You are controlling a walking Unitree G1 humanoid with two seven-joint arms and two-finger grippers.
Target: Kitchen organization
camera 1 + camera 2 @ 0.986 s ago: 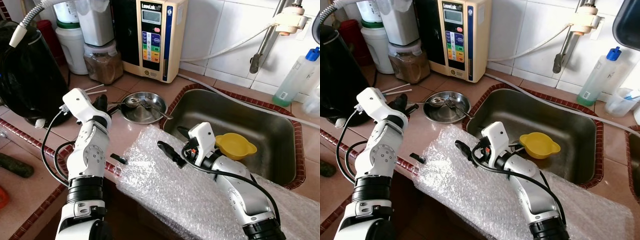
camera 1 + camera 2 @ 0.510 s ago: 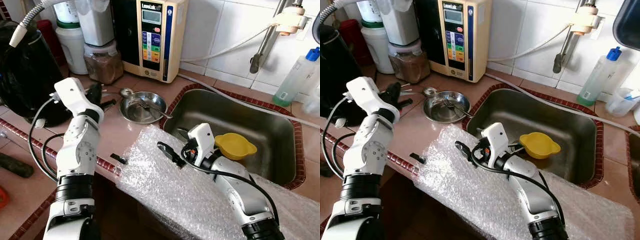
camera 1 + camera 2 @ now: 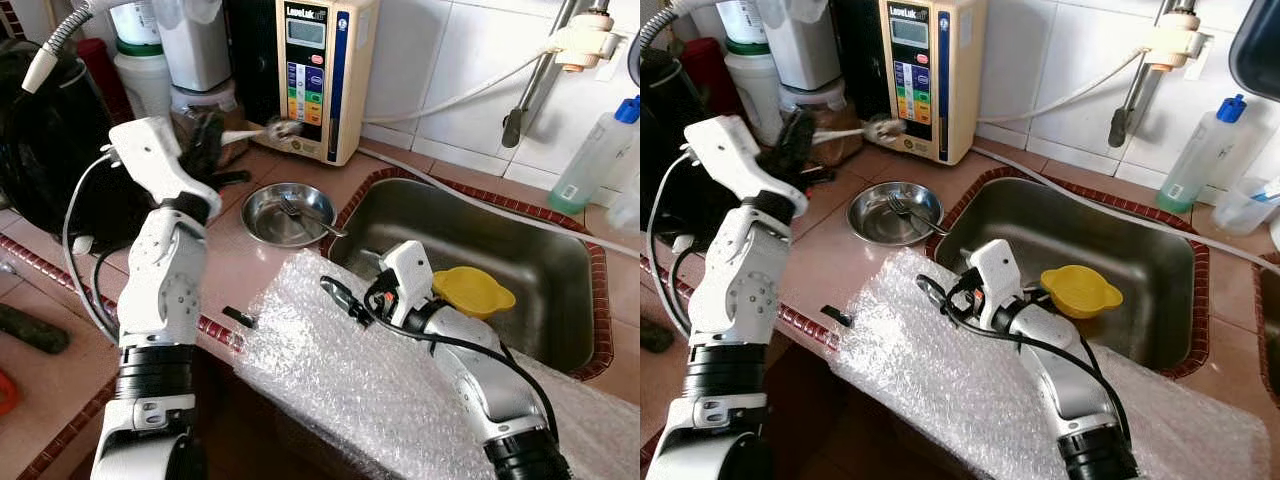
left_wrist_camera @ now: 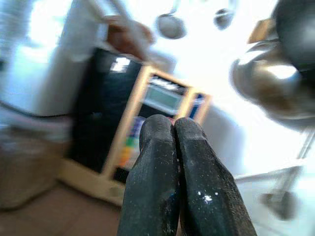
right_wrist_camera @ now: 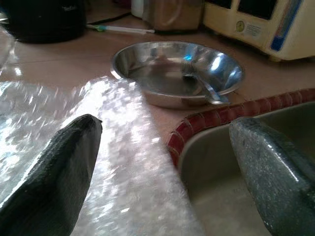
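Spoon (image 3: 268,130) is the thing in play: in the left eye view it is held up in the air, above the back of the bench and in front of the cream water machine (image 3: 312,70), pinched by its pale handle in the left claw (image 3: 207,140). The risk is a thin grip on a slim handle; a swing of the arm could let the spoon twist and drop onto the steel dish (image 3: 288,213) below, or knock the brown jar (image 3: 196,105) just beside the claw. The fork (image 3: 310,215) lies in that dish, its handle over the rim toward the sink (image 3: 470,240).

In the right eye view the right claw (image 3: 940,295) hovers low over the bubble wrap (image 3: 970,390) draped on the front edge of the bench, near the sink's corner, with the yellow bowl (image 3: 1080,290) inside the sink. A reach from there could drag the wrap off the edge.

The left wrist view shows the left claw's fingers (image 4: 162,196) pressed tight together; the spoon's handle cannot be made out between them.

The right wrist view shows the right claw spread wide, released and grasping nothing, one finger over the wrap, the dish lying ahead.
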